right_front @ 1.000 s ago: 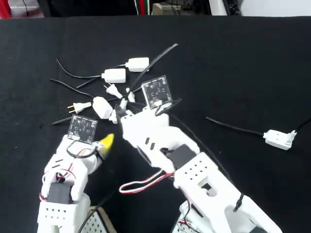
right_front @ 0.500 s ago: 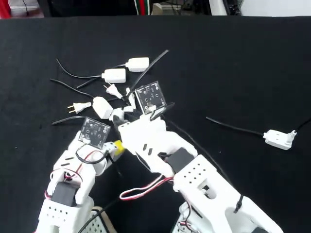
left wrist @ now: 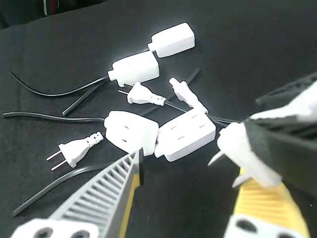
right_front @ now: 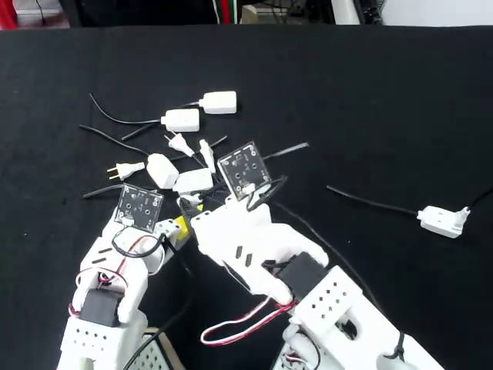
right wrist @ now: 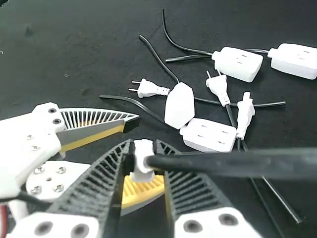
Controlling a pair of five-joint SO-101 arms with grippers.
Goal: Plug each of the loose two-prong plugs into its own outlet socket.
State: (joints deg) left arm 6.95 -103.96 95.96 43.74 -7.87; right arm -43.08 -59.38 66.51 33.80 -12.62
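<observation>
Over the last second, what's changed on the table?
The right gripper, shut on a plug, pulled back toward its base, and the plug's black cord swung from pointing away across the table to lying sideways. The open left gripper edged in beside it. The lone socket and the loose plug at the pile's edge stayed put.

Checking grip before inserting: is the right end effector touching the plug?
Touching: the right wrist view shows the right end effector clamped on the white plug.

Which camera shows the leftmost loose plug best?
Left wrist view: the leftmost plug lies close, both prongs clear. The high view shows it from far above; the right wrist view shows it farther off.
</observation>
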